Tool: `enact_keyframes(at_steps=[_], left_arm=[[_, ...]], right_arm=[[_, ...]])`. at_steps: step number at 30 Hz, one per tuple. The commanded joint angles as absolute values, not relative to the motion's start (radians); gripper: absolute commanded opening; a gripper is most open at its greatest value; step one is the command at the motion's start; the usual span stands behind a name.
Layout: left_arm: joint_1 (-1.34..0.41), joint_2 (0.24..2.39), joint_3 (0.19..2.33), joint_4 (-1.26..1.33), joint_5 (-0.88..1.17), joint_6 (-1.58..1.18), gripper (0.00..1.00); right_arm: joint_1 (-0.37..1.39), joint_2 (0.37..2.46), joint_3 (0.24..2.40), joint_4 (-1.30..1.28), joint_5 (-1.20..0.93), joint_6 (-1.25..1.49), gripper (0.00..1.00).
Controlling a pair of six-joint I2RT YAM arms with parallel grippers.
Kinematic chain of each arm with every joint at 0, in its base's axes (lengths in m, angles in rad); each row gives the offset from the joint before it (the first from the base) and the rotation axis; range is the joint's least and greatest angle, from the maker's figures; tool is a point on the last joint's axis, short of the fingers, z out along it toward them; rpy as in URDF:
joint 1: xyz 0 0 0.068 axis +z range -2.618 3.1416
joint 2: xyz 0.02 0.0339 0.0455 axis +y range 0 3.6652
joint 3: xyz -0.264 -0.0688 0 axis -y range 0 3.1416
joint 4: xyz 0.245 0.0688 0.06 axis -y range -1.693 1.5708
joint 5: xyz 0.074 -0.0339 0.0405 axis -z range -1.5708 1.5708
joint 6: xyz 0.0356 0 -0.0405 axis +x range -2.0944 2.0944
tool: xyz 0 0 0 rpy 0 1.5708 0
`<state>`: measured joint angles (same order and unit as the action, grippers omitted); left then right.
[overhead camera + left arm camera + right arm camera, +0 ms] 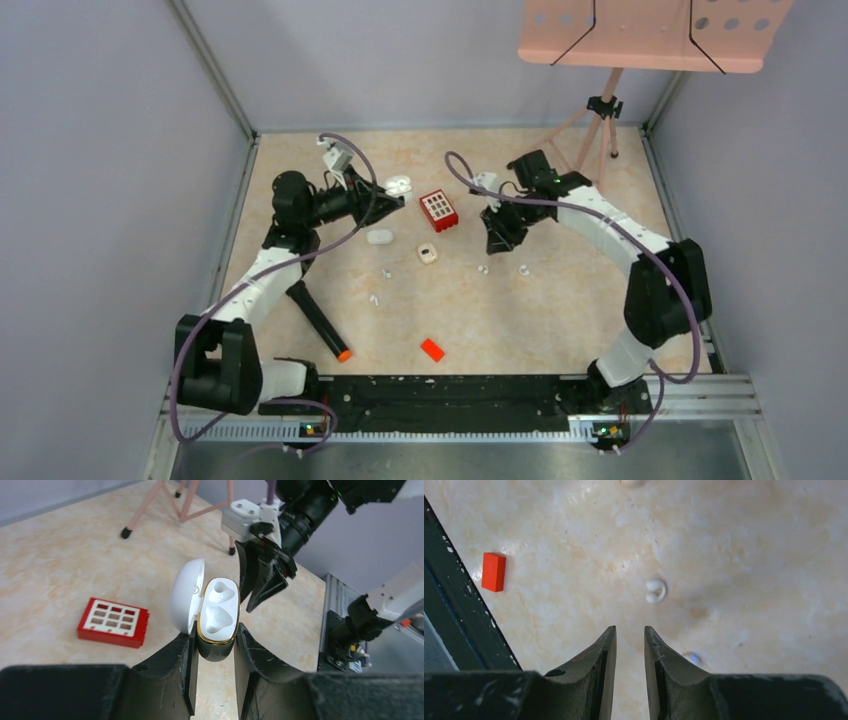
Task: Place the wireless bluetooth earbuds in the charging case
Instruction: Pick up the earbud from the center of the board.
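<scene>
Gripping the charging case by its dark lower body, our left claw is closed on it, one finger pressed to each flank. The case stands upright between the fingers with its white lid swung open toward nine o'clock. Inside the gold rim we see two white wells, both empty. From above, this claw holds the case at ten o'clock from the red block.

Our right claw points down at the table, its fingers parted by only a narrow slot, with nothing between them. In its wrist view one earbud lies on the table at one o'clock from the fingertips, apart from them. The orange-red chip sits well off at ten o'clock. A small bluish spot beside one finger is too blurred for us to name.

From above, the right claw hangs at four o'clock from the red block. The earbuds lie loose on the table, none in the case. Two are near the claw's six and four o'clock, and two are well apart at the block's seven o'clock. A black cylinder lies farther out toward seven o'clock.
</scene>
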<state>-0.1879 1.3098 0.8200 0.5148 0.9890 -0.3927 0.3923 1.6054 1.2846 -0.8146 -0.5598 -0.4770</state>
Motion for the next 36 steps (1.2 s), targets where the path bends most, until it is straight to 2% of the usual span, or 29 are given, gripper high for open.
enact_keyframes(at_steps=[1,10,17,26,36], left_arm=[[-0.097,1.232,0.787,0.445,0.901,-0.393,0.00],[0.068,1.125,0.800,0.277,0.692,-0.361,0.00],[0.132,1.078,0.826,0.230,0.632,-0.385,0.00],[0.236,1.020,0.859,0.117,0.518,-0.410,0.00],[0.271,1.004,0.861,0.103,0.520,-0.441,0.00]], right_arm=[[0.509,1.694,1.388,-0.653,-0.588,-0.450,0.26],[0.704,1.922,1.588,-0.521,-0.724,-0.388,0.25],[0.816,2.075,1.656,-0.427,-0.822,-0.386,0.31],[0.923,2.134,1.643,-0.266,-0.674,-0.297,0.40],[0.951,2.175,1.645,-0.259,-0.608,-0.292,0.35]])
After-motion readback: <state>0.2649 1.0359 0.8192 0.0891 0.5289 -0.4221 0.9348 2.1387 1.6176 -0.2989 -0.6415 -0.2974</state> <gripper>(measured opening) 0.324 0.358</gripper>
